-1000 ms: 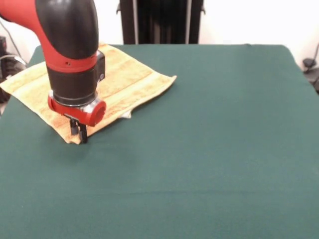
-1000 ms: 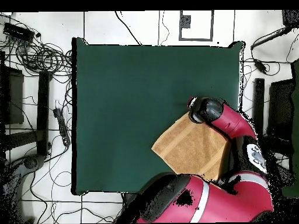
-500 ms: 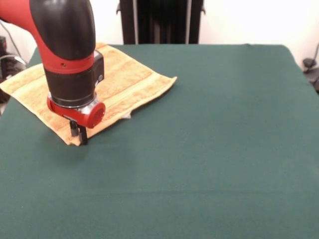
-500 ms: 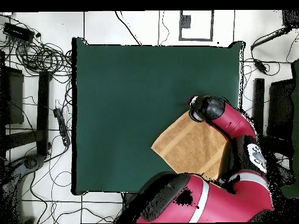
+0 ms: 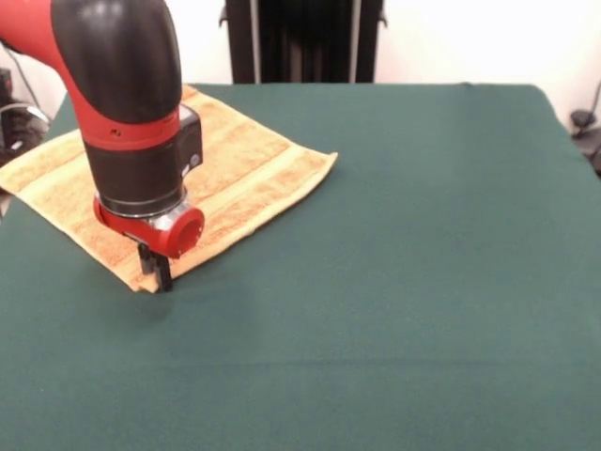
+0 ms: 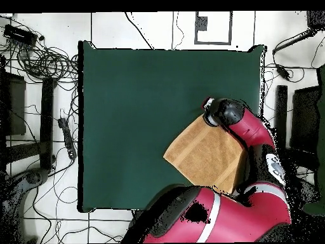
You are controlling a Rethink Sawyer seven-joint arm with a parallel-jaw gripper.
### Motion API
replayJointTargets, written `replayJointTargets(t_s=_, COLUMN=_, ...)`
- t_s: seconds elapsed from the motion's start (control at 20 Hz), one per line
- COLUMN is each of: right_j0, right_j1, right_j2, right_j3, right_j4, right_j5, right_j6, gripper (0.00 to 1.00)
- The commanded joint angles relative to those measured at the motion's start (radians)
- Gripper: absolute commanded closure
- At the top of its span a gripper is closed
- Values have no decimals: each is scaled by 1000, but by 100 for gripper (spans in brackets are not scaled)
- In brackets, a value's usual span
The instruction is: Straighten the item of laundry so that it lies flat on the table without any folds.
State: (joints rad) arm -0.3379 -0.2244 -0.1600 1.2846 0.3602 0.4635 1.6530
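The fingers [image 5: 157,274] point straight down and appear to be pinching the near corner of the towel [image 5: 188,178], though from the front they read as two dark stubs and the pinch itself is hard to confirm. Their tips sit at the very point of that corner, right at the worktop [image 5: 404,282] surface, with cloth on the far side and bare green felt on the near side.

The towel is terry: soft, light and limp, with no stiffness of its own. It will drape and fold wherever it is lifted, and its loops should grip the felt a little, but dragging it still slides the whole towel along. A corner or hem band is the sensible place to take it, since a pinch there pulls two edges taut at once; a grip in the middle would only bunch it.

From the fingers the towel spreads away toward the far left of the front view, turned like a diamond, its left corner reaching the worktop's edge. The overhead view shows it [image 6: 206,155] on the right side near the robot's base, partly under the arm, looking nearly flat already.
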Motion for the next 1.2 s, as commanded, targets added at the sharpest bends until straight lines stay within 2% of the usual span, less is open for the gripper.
replayJointTargets(t_s=0.05, right_j0=124, right_j1=165, right_j2=152, right_j3=-28, right_j4=125, right_j5=-85, right_j6=342, gripper=100)
replayJointTargets(t_s=0.45, right_j0=164, right_j1=173, right_j2=138, right_j3=-20, right_j4=224, right_j5=-131, right_j6=391, gripper=100)
replayJointTargets(t_s=0.9, right_j0=246, right_j1=186, right_j2=81, right_j3=-14, right_j4=375, right_j5=-155, right_j6=508, gripper=100)
replayJointTargets(t_s=1.2, right_j0=318, right_j1=198, right_j2=22, right_j3=-6, right_j4=469, right_j5=-123, right_j6=653, gripper=100)
